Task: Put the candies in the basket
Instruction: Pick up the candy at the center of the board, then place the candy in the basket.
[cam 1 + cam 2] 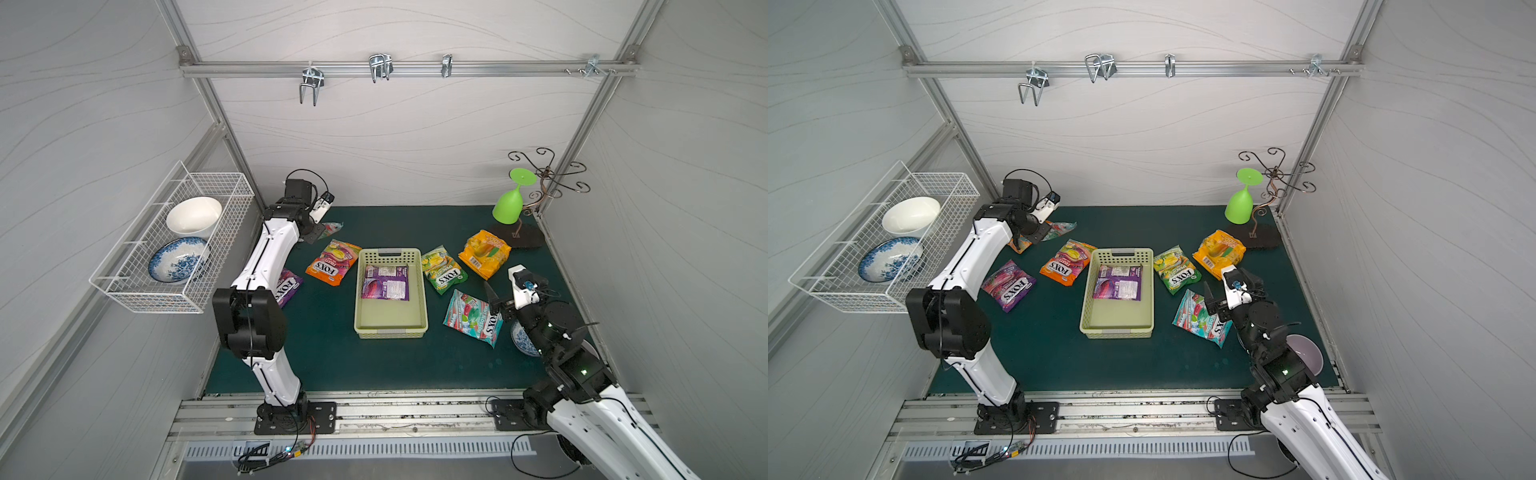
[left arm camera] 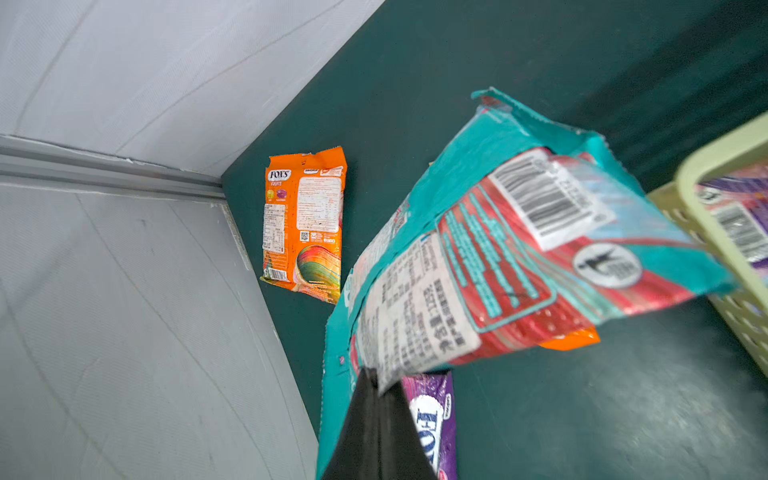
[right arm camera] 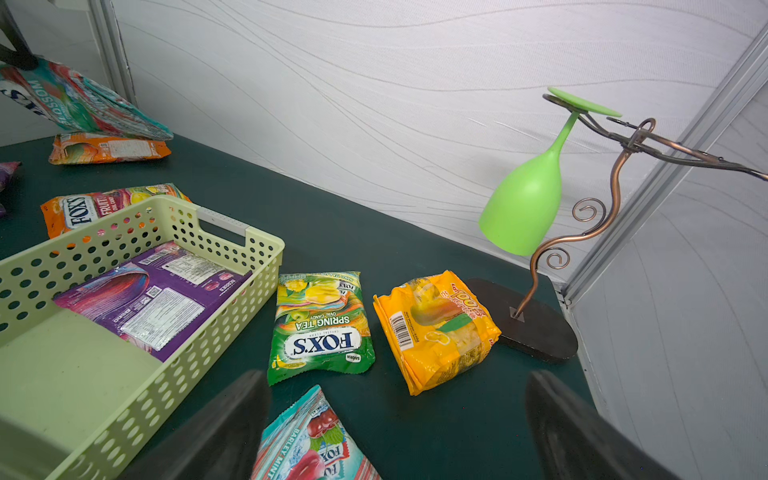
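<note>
Clock bearings take the basket [image 1: 390, 332] as centre, with twelve toward the back wall [image 1: 395, 145]. In both top views the left gripper [image 2: 371, 380] is hidden under the left arm [image 1: 291, 216]. Its wrist view shows the black jaws pressed together on one edge of a teal bag [image 2: 519, 249], blurred there (barcode side toward the lens). That bag slants out at eleven. I cannot tell whether its low end touches the face-down orange bag [image 2: 305, 224] in the back-left corner. In a top view the left arm covers part of the purple FOX'S bag [image 1: 291, 286] at nine. A bowl [image 1: 523, 340] at four is half hidden under the right arm [image 1: 552, 332].

The basket is pale yellow-green with punched walls and a handle slot. One purple bag [image 1: 385, 282] lies flat in it, printed back up, toward the twelve o'clock end. On the mat [image 1: 374, 365]:
- The orange FOX'S fruit bag [image 1: 332, 262] is just beside the wall at ten.
- The green Spring Tea bag [image 3: 320, 324] is just beside the wall at two.
- A crumpled yellow bag [image 3: 436, 332] is at two.
- The teal Barley Mint bag [image 1: 471, 318] is at four.

The right gripper [image 3: 395, 376] hangs above one end of that last bag, its jaws spread wide and holding nothing. The yellow bag sits right beside the stand base [image 3: 536, 328]. Bare mat runs from the basket's six o'clock wall to the front rail [image 1: 395, 411].
</note>
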`<state>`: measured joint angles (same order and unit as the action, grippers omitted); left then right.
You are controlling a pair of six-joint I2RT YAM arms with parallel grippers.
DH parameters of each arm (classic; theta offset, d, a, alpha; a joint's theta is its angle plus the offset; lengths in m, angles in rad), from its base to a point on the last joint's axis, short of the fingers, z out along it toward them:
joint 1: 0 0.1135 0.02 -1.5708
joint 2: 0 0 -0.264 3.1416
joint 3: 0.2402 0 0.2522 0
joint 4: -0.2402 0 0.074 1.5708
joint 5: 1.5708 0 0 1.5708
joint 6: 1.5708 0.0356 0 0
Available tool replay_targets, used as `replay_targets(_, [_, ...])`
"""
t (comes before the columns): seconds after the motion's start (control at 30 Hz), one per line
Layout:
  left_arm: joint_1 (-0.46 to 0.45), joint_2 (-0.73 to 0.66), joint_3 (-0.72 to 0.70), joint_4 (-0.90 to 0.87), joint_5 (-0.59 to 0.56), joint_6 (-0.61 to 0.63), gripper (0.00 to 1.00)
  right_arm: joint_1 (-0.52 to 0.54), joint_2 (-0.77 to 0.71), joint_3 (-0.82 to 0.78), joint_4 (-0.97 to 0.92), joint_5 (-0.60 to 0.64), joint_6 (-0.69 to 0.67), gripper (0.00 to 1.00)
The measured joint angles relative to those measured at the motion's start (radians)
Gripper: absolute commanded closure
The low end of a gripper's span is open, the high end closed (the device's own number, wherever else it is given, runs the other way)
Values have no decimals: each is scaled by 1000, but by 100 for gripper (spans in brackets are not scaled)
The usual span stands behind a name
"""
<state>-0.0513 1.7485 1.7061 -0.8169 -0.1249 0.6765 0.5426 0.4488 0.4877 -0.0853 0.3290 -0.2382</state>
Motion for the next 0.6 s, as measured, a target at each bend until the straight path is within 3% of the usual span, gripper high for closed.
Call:
replay_targets(0.23, [-104,-95,-1,-134,35,-17,100,0,0,-2,1,-3,0,1])
replay_targets(0.6, [-225,-115,120,-392,102,-144,100,0,-2,-3,2,-7,-3,1])
